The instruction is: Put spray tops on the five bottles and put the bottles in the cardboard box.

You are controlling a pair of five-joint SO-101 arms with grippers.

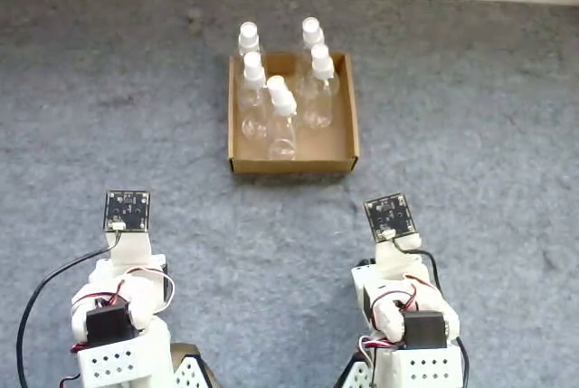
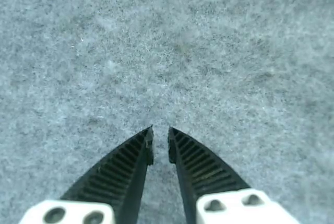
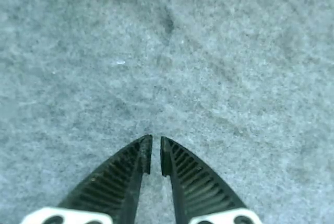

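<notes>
While both arms rest low at the near edge of the desk (image 1: 470,117), one arm (image 1: 122,302) at each side (image 1: 403,302), the cardboard box (image 1: 294,165) stands further away, about in the middle between them and well apart from both. We see five clear bottles (image 1: 281,130) standing upright and close together in the box, and each one carries a white spray top (image 1: 283,99). Three bottles are clearly inside the walls. The two at the back rise over the far wall in the high view, so we cannot say with certainty how they stand against it, but they seem to be inside too. In the left wrist view, the left gripper (image 2: 160,140) hangs over the grey felt of the desk with its black ribbed fingers (image 2: 130,166) almost together, and only a thin slit remains between the tips. The right gripper (image 3: 155,148) looks the same in its own view: the fingers (image 3: 195,182) are nearly closed, a narrow line of felt shows between them, and they hold nothing.
</notes>
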